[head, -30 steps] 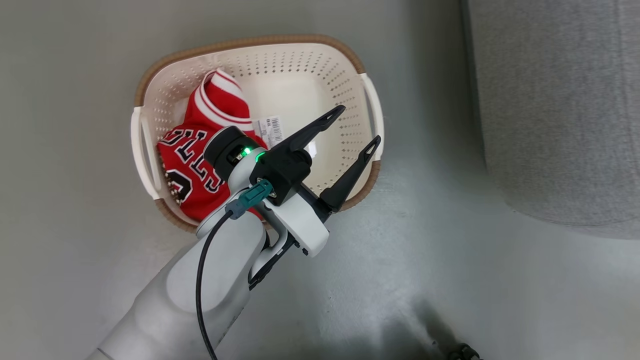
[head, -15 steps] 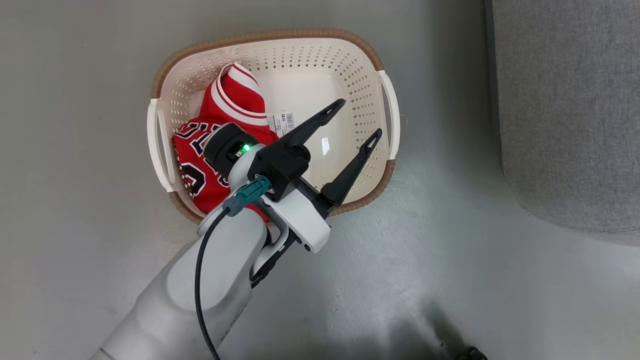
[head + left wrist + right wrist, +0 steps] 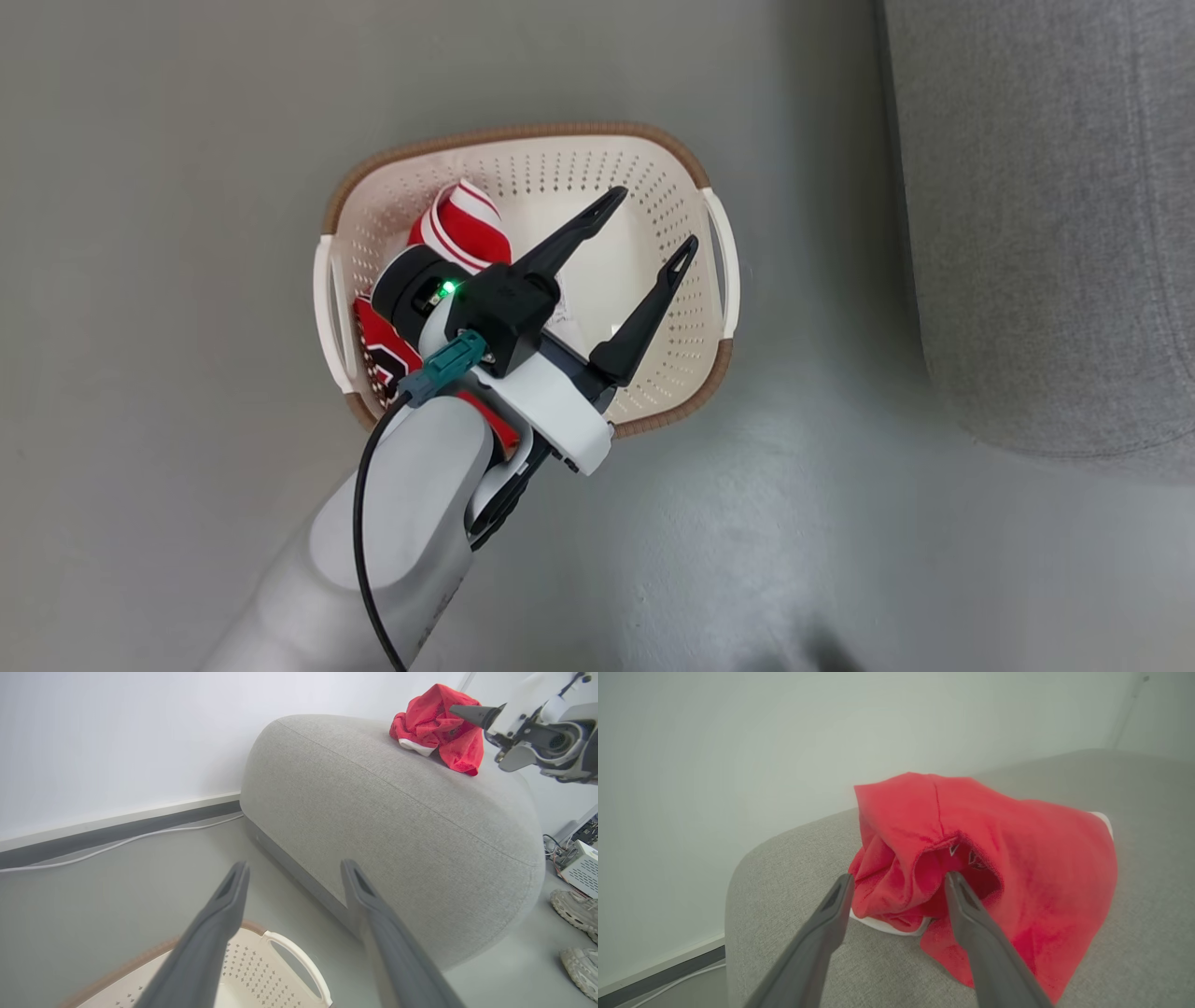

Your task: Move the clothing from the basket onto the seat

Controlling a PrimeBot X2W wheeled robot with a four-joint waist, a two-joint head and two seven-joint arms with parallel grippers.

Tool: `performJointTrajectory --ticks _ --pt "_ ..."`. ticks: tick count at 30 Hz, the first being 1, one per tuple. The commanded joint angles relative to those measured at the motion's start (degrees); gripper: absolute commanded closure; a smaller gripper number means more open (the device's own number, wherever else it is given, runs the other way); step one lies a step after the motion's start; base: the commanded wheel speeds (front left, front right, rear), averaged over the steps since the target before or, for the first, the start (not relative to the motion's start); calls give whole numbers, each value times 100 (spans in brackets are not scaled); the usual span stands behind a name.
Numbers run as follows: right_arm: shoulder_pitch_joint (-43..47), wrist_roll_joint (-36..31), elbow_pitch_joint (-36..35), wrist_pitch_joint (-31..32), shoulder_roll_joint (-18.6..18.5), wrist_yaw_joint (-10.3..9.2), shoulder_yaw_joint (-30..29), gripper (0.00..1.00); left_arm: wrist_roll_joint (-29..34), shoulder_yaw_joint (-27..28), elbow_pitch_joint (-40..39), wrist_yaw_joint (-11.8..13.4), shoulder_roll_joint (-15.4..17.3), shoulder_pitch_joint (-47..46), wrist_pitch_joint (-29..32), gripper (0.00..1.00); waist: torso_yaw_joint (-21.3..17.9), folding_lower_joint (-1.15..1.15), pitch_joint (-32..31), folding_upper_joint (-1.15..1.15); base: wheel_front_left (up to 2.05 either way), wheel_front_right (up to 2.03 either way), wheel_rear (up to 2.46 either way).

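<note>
One striped jersey (image 3: 467,229) lay against the left wall of the basket (image 3: 523,131) beneath the left gripper (image 3: 653,219), fingers spread and empty; one plain red garment (image 3: 1017,858) lay near the rounded edge of the seat (image 3: 784,868), the right gripper (image 3: 899,878) parted at it.

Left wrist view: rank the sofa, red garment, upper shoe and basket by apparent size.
1. sofa
2. red garment
3. upper shoe, partly cropped
Unranked: basket, cut off by the frame and closest to the camera.
</note>
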Motion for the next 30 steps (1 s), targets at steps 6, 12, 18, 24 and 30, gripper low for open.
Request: performJointTrajectory --ticks 6,12,18,24,30 --pt "686 356 -339 -33 -122 17 634 0 -36 389 -90 -7 -15 389 -34 0 158 0 -693 0 0 0 0" --pt "1195 683 -542 -33 -99 17 1415 0 -8 733 -15 -7 -50 751 -34 0 278 0 -1286 0 0 0 0" --pt "1773 1229 -833 -33 -113 17 2198 0 60 1240 84 -7 -80 1195 -34 0 448 0 -1892 0 0 0 0" --pt "2280 1699 -1053 -33 -199 17 2708 0 167 1804 131 -6 -91 1589 -34 0 607 0 -2358 0 0 0 0" --pt "2780 2013 -1398 -33 -227 17 3406 0 325 2434 148 -6 -98 2056 -34 0 765 0 -2858 0 0 0 0"
